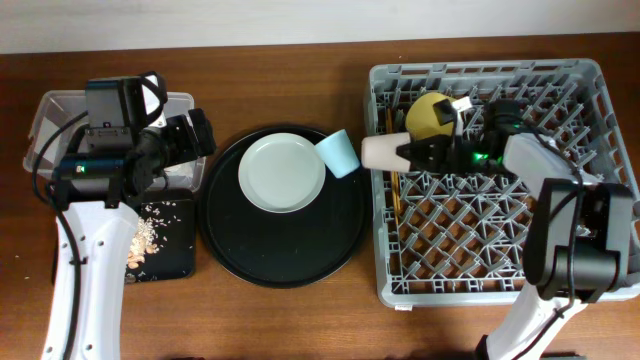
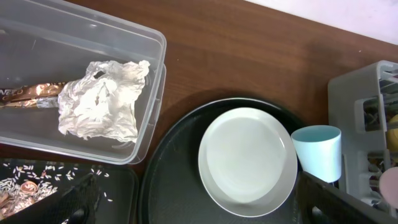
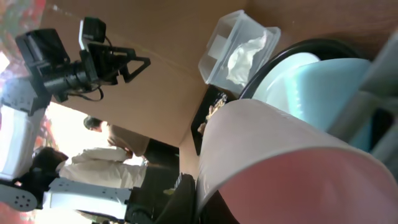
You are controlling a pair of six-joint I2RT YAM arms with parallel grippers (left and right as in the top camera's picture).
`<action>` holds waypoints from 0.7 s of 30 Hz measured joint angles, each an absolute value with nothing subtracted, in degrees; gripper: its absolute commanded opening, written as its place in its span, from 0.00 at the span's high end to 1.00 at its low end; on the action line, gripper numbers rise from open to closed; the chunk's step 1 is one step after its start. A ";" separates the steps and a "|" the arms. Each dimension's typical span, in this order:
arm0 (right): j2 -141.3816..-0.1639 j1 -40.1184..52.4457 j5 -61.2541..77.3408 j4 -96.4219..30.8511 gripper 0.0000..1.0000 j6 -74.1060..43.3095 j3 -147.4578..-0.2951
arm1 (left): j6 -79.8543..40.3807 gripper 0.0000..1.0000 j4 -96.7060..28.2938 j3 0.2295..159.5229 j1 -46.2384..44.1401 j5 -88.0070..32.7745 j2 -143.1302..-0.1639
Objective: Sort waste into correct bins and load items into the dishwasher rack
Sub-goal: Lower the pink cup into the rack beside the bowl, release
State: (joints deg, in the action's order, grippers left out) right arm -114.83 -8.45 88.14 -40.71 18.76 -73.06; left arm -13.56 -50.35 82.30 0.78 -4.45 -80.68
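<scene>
Overhead. Your left gripper (image 1: 197,135) hangs over the near edge of the clear box (image 1: 60,105), just above the flat black tray (image 1: 175,260). Brownish food scraps (image 1: 150,232) lie scattered on that tray. At centre sits the round black tray (image 1: 290,262), carrying the pale plate (image 1: 283,173) and the light blue cup (image 1: 340,152), which touches the plate's right rim. The rack (image 1: 590,200) fills the right side. The yellow bowl (image 1: 428,116) sits in its upper left part. The pink cup (image 1: 382,153) lies on its side at the rack's left wall, with your right gripper (image 1: 412,154) at its mouth end.

Left wrist. The 2 fingers stand spread wide at the bottom corners, released, with nothing between them. Inside the clear box the crumpled napkin (image 2: 99,102) lies against the near wall, and the gold-brown wrapper (image 2: 28,94) pokes out from its left side. The plate is upright and the blue cup lies on its side on the round tray.

Right wrist. The pink cup crowds the lower right of the view, right against the camera. The fingers themselves are partly hidden behind it, but they read as clenched on the cup's wall. Beyond it you see the blue cup, the round tray's rim and the clear box with the napkin.
</scene>
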 measured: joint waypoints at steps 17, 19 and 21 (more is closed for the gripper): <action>-115.11 -8.99 84.93 -47.57 0.95 22.68 -73.17 | -13.56 0.01 -50.35 82.30 0.78 -4.45 -80.68; -115.02 -8.82 85.73 -47.51 0.96 22.65 -73.17 | -13.56 0.01 -50.35 82.30 0.78 -4.45 -80.68; -115.02 -8.49 85.97 -46.70 0.96 22.65 -73.17 | -13.56 0.01 -50.35 82.30 0.78 -4.45 -80.68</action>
